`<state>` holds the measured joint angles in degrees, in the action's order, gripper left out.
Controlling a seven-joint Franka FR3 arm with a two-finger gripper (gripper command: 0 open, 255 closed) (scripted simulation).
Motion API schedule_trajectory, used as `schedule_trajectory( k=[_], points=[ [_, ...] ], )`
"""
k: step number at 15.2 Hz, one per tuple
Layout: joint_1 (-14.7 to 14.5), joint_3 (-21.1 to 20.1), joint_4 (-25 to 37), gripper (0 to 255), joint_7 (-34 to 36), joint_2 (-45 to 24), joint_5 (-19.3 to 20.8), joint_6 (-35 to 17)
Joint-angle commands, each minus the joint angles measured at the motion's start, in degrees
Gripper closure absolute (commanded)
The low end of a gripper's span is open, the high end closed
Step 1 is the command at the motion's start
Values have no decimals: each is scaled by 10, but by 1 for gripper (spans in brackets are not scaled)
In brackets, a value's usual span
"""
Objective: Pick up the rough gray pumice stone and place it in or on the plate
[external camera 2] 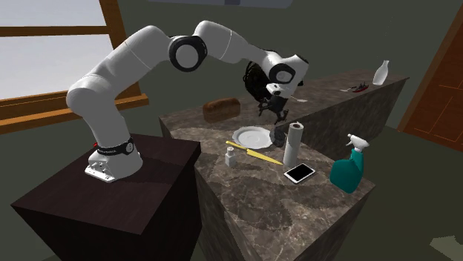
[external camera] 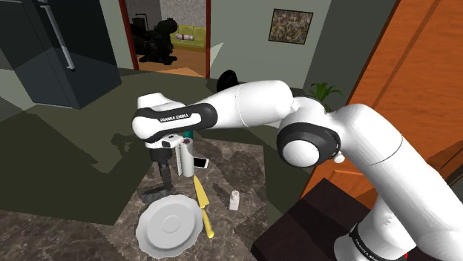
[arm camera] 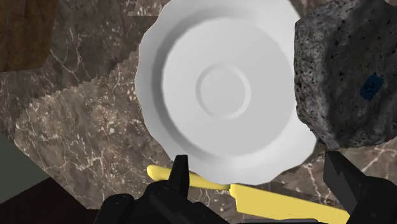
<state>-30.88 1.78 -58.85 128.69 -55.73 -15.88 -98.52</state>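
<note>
The pumice stone (arm camera: 347,76) is a rough, dark grey speckled lump lying on the marble counter, right beside the white scalloped plate (arm camera: 226,89). In the shoulder view the stone (external camera: 154,196) sits just beyond the plate (external camera: 171,225). My gripper (external camera: 165,174) hangs a little above the stone and the plate's edge. It is open, with nothing between the fingers (arm camera: 180,175). In the wrist view the gripper (arm camera: 259,181) looks down mostly on the plate, and the stone lies off towards one finger. The second exterior view has the gripper (external camera 2: 273,111) above the stone (external camera 2: 279,136) and plate (external camera 2: 252,136).
A yellow knife (external camera: 202,207) lies along the plate's side. A paper towel roll (external camera 2: 294,144), a phone (external camera 2: 300,173), a small white shaker (external camera 2: 231,156) and a teal spray bottle (external camera 2: 349,167) stand nearby. A brown loaf (external camera 2: 222,110) sits behind the plate, a white bottle (external camera 2: 381,73) at the far end.
</note>
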Motion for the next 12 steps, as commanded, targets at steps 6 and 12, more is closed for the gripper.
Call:
schedule_trajectory(
  k=[6, 12],
  points=[
    [16, -1, -7, 0, 25, -14, -24, -7],
    [12, -2, -27, 0, 22, -13, -26, -26]
  ],
)
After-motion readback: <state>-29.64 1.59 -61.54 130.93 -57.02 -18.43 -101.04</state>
